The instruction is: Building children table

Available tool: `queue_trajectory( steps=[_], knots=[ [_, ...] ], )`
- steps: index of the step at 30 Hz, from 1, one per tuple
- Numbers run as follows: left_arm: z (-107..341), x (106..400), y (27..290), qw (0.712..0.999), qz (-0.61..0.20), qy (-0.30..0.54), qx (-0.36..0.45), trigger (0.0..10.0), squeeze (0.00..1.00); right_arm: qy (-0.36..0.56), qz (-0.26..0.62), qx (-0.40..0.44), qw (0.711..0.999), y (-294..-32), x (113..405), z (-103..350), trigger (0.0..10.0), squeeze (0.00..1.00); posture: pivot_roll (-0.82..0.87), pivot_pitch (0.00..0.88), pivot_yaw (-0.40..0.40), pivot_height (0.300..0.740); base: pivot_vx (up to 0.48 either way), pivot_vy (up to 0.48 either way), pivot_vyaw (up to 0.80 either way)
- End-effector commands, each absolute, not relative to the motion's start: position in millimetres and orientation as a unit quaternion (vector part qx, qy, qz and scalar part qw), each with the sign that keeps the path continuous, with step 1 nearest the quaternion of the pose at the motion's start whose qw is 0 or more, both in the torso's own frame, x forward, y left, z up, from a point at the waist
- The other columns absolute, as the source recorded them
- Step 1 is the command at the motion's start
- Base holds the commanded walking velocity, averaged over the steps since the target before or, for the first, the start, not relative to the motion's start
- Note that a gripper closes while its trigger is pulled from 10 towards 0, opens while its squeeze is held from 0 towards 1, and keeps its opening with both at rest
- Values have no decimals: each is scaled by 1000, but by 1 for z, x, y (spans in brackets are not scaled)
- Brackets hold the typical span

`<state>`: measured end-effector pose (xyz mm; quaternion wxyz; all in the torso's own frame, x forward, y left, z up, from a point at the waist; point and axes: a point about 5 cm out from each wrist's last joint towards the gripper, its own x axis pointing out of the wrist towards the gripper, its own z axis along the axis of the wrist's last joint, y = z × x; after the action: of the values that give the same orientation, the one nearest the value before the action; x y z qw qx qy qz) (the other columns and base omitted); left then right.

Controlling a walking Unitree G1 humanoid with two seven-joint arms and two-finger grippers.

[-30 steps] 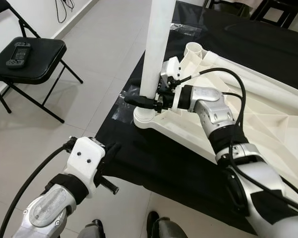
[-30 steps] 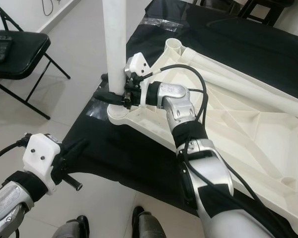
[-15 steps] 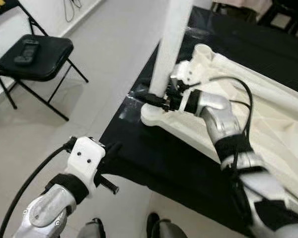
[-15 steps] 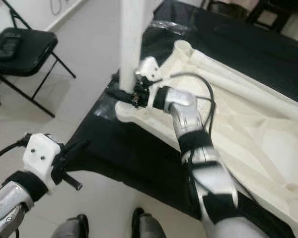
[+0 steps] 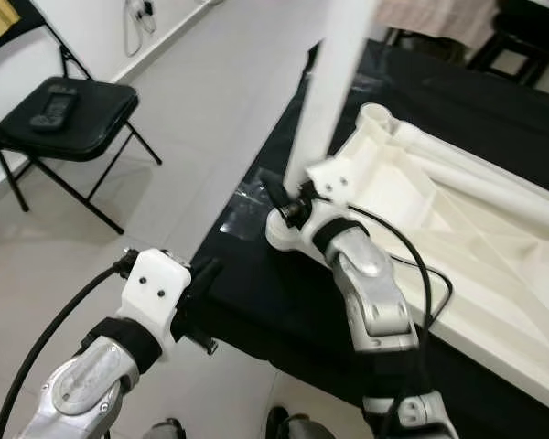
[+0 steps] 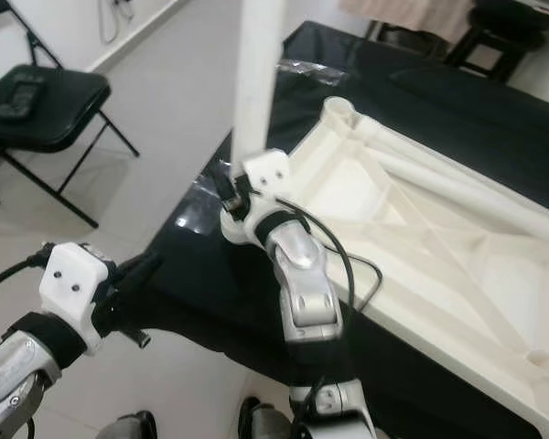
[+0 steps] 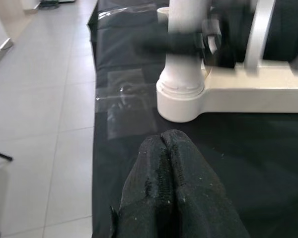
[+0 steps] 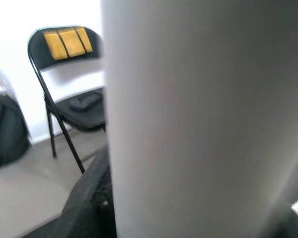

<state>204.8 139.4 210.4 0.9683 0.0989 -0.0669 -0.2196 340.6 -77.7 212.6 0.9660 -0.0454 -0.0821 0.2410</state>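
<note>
The right gripper clasped the upright white plastic table leg at its corner socket; the left gripper hovered closed, empty.

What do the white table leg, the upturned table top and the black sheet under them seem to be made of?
Table leg: likely moulded plastic, smooth matte white tube; the right gripper holds its base.
Table top: apparently the same plastic, with cast ribs and corner sockets underneath.
Black sheet: probably cloth, matt with glossy clear tape stuck on it.
The left gripper is shut, holding nothing.
</note>
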Motion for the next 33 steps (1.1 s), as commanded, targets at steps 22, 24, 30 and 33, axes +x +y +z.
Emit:
queue_trajectory(
  steps=[22, 24, 30, 33],
  knots=[
    [207, 206, 142, 969, -217, -60, 100, 10000, 0, -104, 564, -44, 818, -92, 365, 253, 0, 0, 164, 260, -138, 740, 0, 0, 0],
    [207, 206, 142, 969, -217, -59, 101, 10000, 0, -101, 566, -43, 817, -92, 366, 252, 0, 0, 166, 260, -138, 740, 0, 0, 0],
    [207, 205, 142, 969, -218, -58, 102, 10000, 0, -94, 565, -43, 819, -99, 371, 248, 0, 0, 164, 265, -135, 740, 0, 0, 0],
    [207, 205, 142, 969, -219, -58, 102, 10000, 0, -93, 561, -46, 821, -103, 373, 247, 0, 0, 164, 265, -135, 740, 0, 0, 0]
  ],
)
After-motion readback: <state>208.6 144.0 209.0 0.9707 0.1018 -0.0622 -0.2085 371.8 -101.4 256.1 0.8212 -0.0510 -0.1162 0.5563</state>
